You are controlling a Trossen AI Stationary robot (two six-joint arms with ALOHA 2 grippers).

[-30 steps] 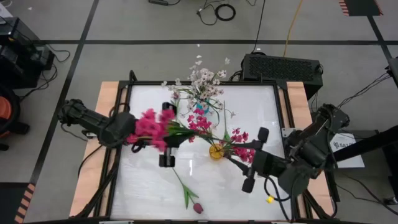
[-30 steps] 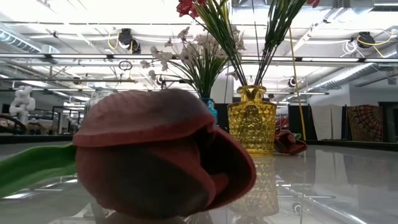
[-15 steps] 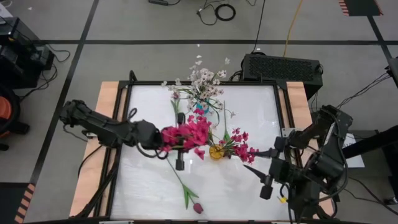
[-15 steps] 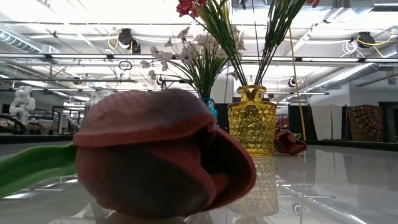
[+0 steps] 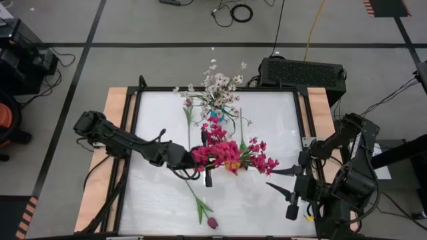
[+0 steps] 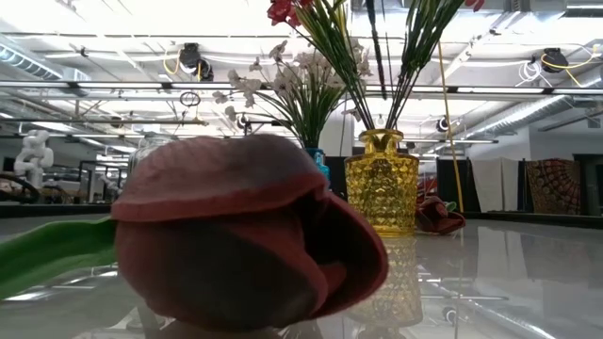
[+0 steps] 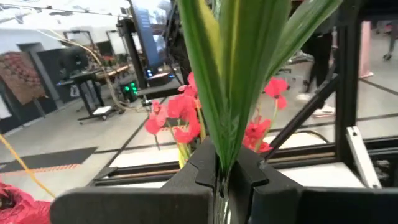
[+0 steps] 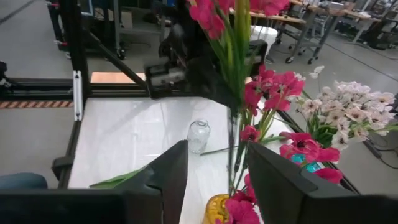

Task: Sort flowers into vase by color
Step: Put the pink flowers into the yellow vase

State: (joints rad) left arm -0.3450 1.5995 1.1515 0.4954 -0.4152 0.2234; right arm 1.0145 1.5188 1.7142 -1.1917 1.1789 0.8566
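While the left gripper (image 5: 202, 167) clamps a magenta stem (image 7: 227, 93) over the yellow vase (image 6: 382, 193) mid-table, the right gripper (image 5: 280, 180) sits open near the right edge.

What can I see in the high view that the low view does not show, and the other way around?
Only the high view shows the left pincer, shut on a magenta flower bunch held above the yellow vase, and the right pincer, empty, near the table's right edge.

Only the low view shows the yellow vase from the side, with the room behind.

Both show the maroon tulip lying on the table and the white-pink blossoms.
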